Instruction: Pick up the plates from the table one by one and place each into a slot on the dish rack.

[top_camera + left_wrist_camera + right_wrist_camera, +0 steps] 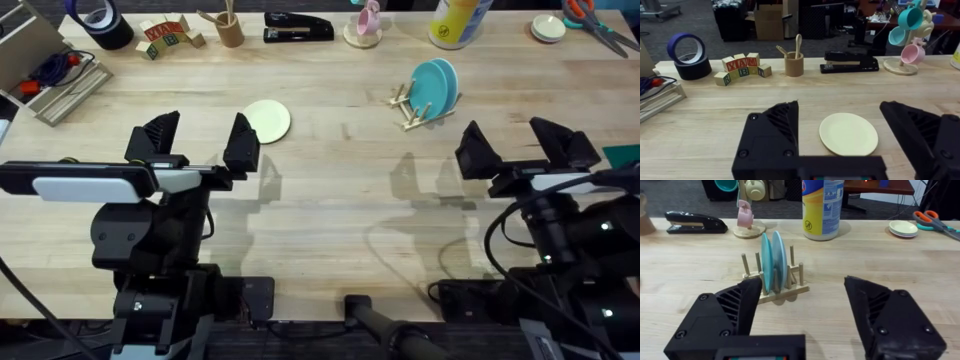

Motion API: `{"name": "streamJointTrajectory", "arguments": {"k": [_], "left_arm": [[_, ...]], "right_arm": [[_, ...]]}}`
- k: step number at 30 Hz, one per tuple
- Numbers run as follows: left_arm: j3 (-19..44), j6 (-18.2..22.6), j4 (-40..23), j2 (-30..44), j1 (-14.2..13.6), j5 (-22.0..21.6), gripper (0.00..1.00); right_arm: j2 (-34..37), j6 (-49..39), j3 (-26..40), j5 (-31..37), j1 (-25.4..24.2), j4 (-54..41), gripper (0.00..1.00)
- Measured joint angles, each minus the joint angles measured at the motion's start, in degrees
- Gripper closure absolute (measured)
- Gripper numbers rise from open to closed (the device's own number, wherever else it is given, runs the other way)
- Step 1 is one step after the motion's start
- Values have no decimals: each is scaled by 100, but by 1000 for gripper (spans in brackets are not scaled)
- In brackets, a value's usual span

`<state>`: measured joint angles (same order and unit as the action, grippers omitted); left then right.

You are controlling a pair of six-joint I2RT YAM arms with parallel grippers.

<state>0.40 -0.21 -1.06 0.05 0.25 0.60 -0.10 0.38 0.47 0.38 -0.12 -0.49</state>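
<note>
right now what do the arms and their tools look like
Both arms are black with bundled black cables near the bases. The left arm carries a white elongated housing on its wrist link. The left tool and right tool each have two chunky black wedge-shaped fingers with ribbed inner faces and small screws.

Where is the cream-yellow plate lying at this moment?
In the overhead view the cream-yellow plate lies flat on the table, left of the dish rack, just beyond the left gripper.
</note>
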Motion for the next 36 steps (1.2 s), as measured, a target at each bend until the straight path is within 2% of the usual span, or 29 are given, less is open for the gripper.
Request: {"name": "streamJointTrajectory", "arguments": {"k": [20, 26, 30, 33, 36], "left_arm": [[0, 49, -13, -1, 0, 0, 8], [15, 104, 419, 0, 0, 7, 6], [209, 168, 126, 0, 0, 10, 8], [620, 191, -312, 0, 0, 11, 7], [1177, 197, -885, 0, 0, 10, 7]], "right_arm": [[0, 1, 7, -2, 9, -52, 7], [0, 0, -7, -2, 9, 169, 7], [0, 0, 10, -2, 9, 441, 7], [0, 0, 108, -2, 9, 378, 7], [9, 1, 485, -2, 9, 101, 9]]}}
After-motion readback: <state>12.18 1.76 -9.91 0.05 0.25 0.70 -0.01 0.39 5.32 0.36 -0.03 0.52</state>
